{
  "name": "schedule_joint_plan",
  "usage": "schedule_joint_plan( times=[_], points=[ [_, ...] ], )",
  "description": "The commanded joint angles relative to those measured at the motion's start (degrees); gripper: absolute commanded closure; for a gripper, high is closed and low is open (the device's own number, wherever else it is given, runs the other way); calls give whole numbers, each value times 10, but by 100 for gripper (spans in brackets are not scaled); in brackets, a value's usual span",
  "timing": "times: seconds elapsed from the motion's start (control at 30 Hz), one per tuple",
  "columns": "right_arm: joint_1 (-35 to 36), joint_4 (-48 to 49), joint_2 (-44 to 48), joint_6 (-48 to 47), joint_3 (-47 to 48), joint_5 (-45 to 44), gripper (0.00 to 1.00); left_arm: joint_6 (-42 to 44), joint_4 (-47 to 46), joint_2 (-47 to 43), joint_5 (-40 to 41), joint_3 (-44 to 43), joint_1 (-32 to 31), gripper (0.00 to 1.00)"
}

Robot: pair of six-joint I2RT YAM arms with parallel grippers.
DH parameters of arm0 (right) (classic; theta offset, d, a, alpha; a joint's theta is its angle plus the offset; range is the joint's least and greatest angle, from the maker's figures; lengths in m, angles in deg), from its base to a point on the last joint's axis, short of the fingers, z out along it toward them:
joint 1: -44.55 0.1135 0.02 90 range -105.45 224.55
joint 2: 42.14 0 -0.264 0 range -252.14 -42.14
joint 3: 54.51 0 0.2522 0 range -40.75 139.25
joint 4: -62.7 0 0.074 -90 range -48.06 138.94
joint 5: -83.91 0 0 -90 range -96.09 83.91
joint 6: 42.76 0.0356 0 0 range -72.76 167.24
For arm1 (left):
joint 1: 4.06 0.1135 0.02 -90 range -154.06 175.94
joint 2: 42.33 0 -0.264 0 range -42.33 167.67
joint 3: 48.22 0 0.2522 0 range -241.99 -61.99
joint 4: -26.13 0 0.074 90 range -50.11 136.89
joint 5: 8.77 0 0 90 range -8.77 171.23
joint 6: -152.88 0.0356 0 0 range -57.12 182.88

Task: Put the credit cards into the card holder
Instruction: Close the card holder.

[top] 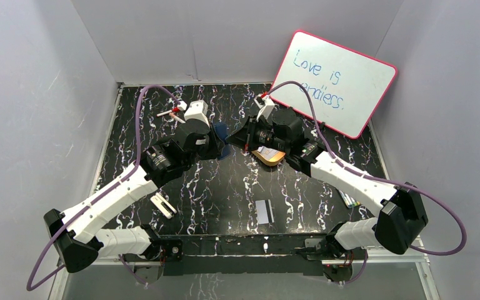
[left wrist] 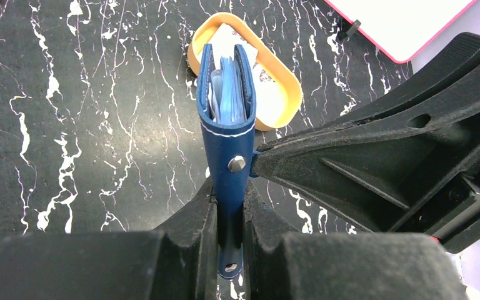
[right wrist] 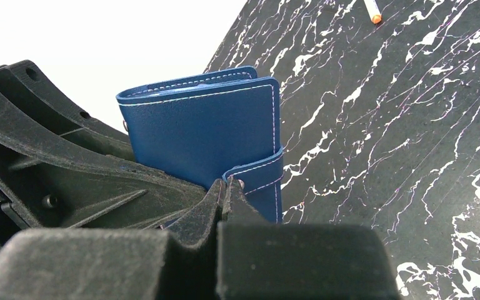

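The navy card holder (left wrist: 226, 147) stands on edge between both grippers, its mouth slightly open and showing light blue pockets. My left gripper (left wrist: 229, 212) is shut on its lower edge. My right gripper (right wrist: 228, 186) is shut on the holder's snap tab (right wrist: 256, 174), and its finger (left wrist: 362, 162) touches the holder's side in the left wrist view. In the top view the holder (top: 221, 132) sits between the left gripper (top: 214, 144) and the right gripper (top: 241, 139). One credit card (top: 262, 211) with a dark stripe lies flat near the front. A second pale card-like piece (top: 162, 205) lies at front left.
An oval orange tin (left wrist: 282, 100) with white printed contents sits just to the right of the holder, under the right wrist (top: 269, 156). A pink-framed whiteboard (top: 337, 81) leans at back right. Marker pens (top: 350, 200) lie by the right arm, another at back left (top: 170, 114).
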State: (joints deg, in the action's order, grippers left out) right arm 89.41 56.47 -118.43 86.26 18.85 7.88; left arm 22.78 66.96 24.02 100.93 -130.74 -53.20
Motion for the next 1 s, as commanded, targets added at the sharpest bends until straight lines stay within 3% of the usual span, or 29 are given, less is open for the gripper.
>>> schedule_joint_plan(
  times=[0.0,0.27,0.57,0.97],
  points=[
    [14,34,-10,14,24,26,100,-13,-68,-12,-40,-4,-9,100],
    [15,35,-9,14,26,20,100,-17,-77,-15,-52,2,-10,100],
    [15,-13,38,-24,27,-10,100,1,-39,-48,23,15,-10,100],
    [14,7,45,-17,21,-18,100,5,-34,-52,12,22,-10,100]
  ],
)
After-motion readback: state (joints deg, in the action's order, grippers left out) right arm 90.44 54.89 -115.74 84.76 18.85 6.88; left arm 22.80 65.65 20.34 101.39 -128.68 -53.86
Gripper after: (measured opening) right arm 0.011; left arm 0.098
